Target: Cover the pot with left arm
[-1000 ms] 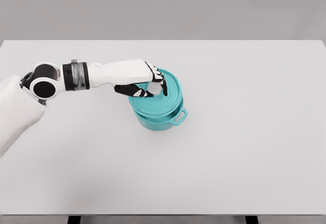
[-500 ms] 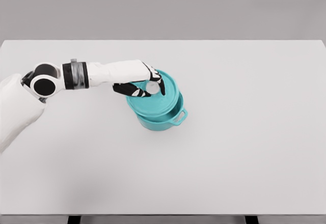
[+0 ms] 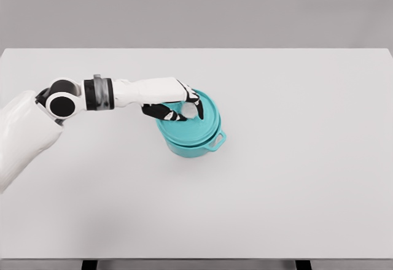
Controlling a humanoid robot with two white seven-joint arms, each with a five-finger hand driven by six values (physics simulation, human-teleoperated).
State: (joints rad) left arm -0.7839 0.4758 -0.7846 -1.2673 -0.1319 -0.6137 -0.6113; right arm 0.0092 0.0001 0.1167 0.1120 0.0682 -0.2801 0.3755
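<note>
Nearest us, we see the bare white counter [image 3: 258, 208] stretching wide, its near edge along the bottom of the view. Past the middle, left of centre, stands the teal pot [image 3: 191, 144], with one loop handle [image 3: 216, 140] on its right side facing us. What is inside it we cannot tell, because the teal lid [image 3: 195, 121] lies over its mouth, tilted slightly and offset to the far left rather than sitting flush. On the lid's top is a pale round knob [image 3: 188, 110]. Our left robot hand [image 3: 178, 104] comes in from the left, with its dark-tipped fingers [image 3: 164, 113] closed around that knob, holding the lid. The white forearm [image 3: 132, 92] crosses the counter behind and left of the pot.
</note>
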